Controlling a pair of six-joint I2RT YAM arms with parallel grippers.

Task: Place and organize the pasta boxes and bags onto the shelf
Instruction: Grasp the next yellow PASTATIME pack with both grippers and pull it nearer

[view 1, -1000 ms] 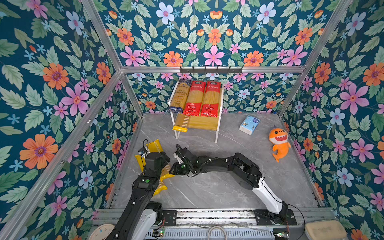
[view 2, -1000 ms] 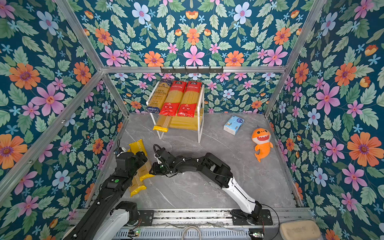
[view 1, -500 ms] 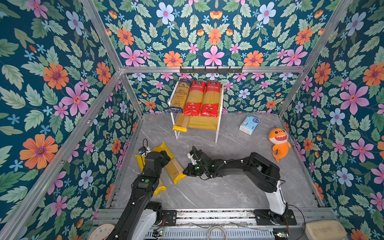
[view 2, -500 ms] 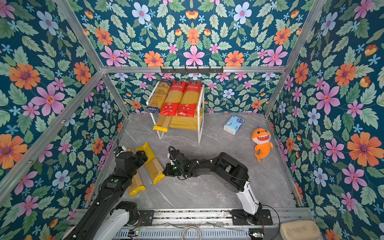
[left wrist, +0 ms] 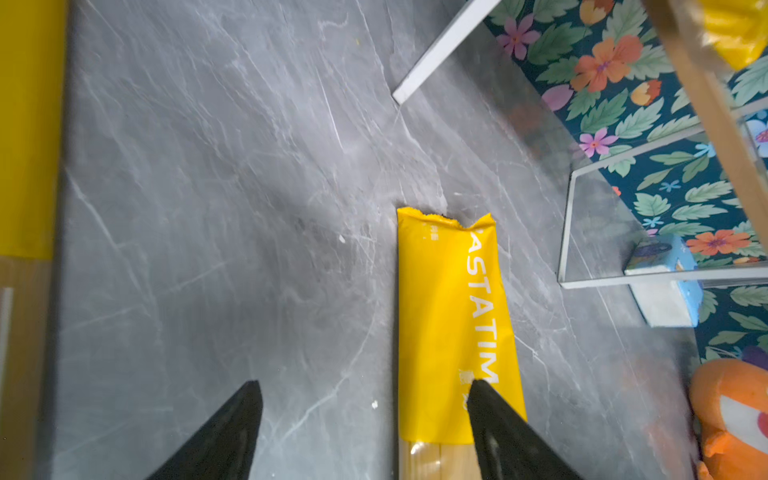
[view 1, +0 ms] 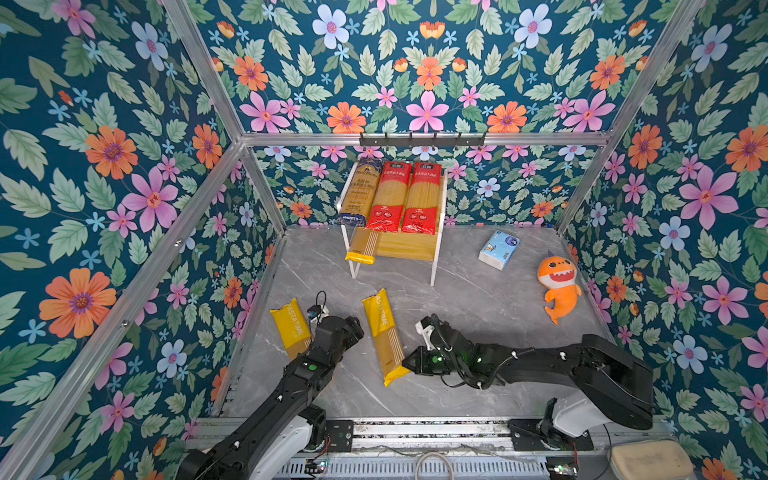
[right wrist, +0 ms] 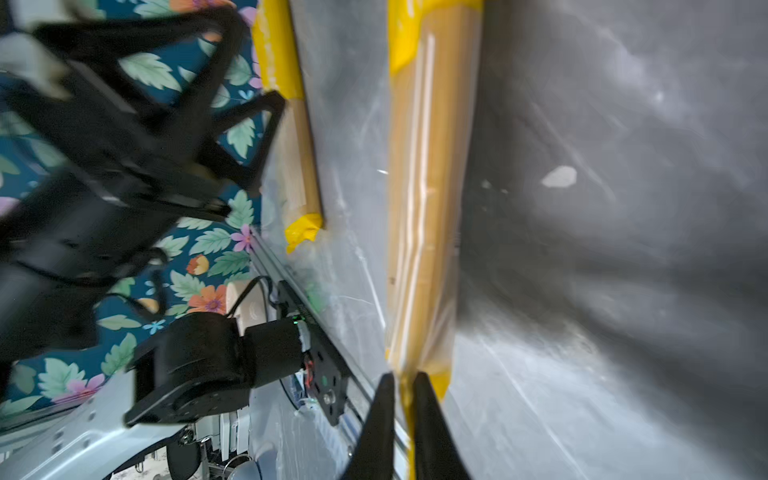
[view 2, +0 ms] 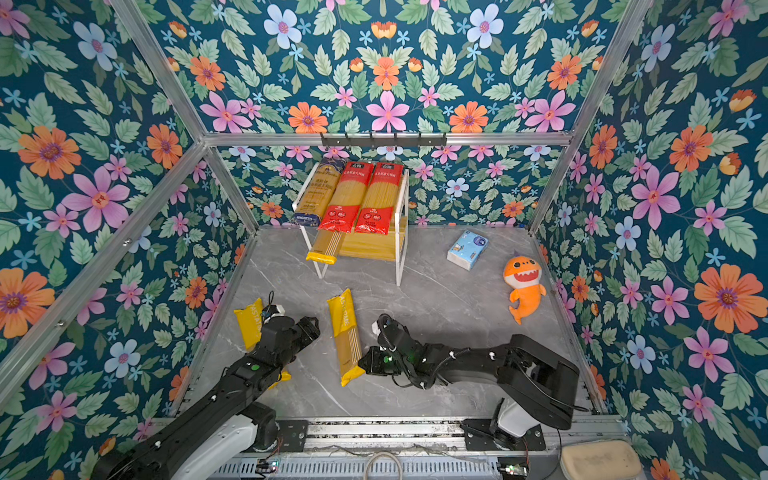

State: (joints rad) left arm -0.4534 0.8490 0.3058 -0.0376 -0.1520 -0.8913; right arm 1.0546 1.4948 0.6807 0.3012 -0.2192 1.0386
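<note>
The middle yellow pack (view 1: 384,336) has its far end on the grey table (view 1: 478,299) and its near end held up, well in front of the shelf (view 1: 409,249), its long side running toward the shelf. White lettering on its yellow end reads "PASTATIME"; in the left wrist view only "ASTATIM" (left wrist: 484,316) shows.

The right gripper (right wrist: 403,376) is at the pack's near end. Its fingers are almost together, and a thin yellow edge of the wrapper is pinched between them. The right arm lies low and nearly level across the table from the near right, with the gripper pointing left.

The left gripper (left wrist: 363,382) stands wide apart and holds nothing. One finger (left wrist: 494,419) is above the pack's label. The left arm reaches forward from the near left corner and covers part of the left yellow pack (view 1: 289,326), which carries the same word and lies beside the wall.

On the shelf's upper board, a navy pack (view 1: 360,193) and two red packs (view 1: 388,195) (view 1: 422,195) lie side by side; their print is too small to read. Another yellow pack (view 1: 362,247) sits on the lower board, with its end past the front edge.
</note>
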